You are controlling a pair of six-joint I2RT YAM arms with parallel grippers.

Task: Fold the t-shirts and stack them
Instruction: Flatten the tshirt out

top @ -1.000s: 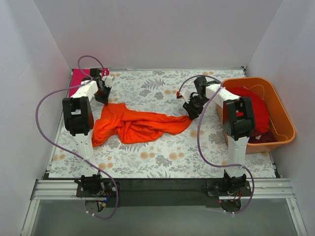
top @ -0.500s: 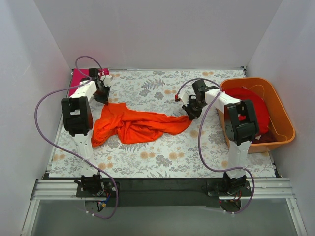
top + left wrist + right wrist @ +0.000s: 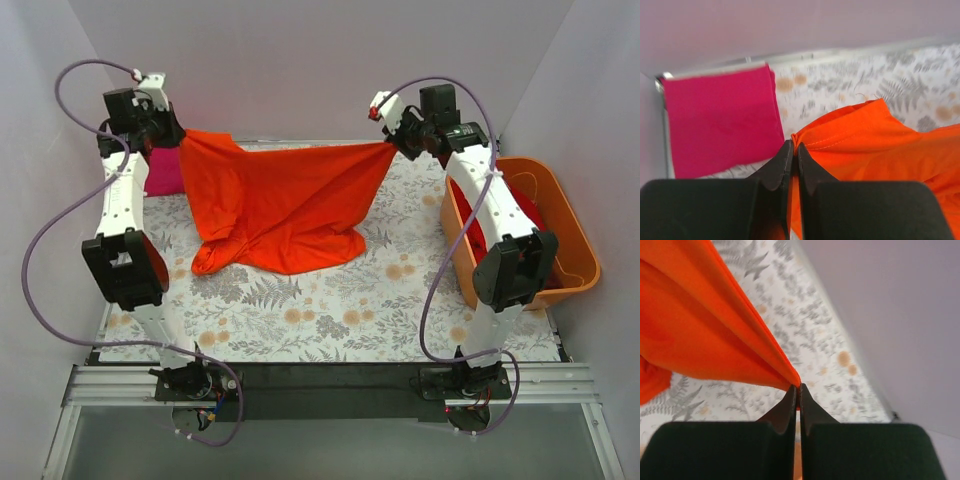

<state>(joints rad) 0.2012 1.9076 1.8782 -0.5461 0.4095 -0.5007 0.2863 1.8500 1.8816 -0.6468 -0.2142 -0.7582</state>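
- Fingers of the left gripper [image 3: 794,146] are pressed together on a hemmed edge of the orange t-shirt [image 3: 280,200]. In the left wrist view the cloth emerges right at the tips.
- Right gripper [image 3: 798,388] is likewise pinched tight on the shirt's opposite corner, with the fabric drawn to a sharp point between its tips.
- Change from a second ago: both grippers then sat low on the table [image 3: 330,310], one at each end of a crumpled orange heap.
- Now both arms are raised high at the far side, well apart, and the shirt hangs between them as a spread sheet.
- Its top edge is taut, while its lower part trails onto the floral table, bunched at the near left.
- Meaning, as I judge it: the shirt has been opened out and is ready to be laid flat for folding. No fold is made in it yet.
- T-shirts: at least four.
  - The orange one is held up between the grippers.
  - One magenta-pink t-shirt [image 3: 720,120] lies folded flat at the far left corner.
  - One deeper red t-shirt [image 3: 533,212] and a dark maroon one are heaped in the orange plastic tub [image 3: 578,245] at the right.
- Other things: one tub, two arms and two grippers.
- By that count, one shirt looks done, one is in hand and at least two wait.
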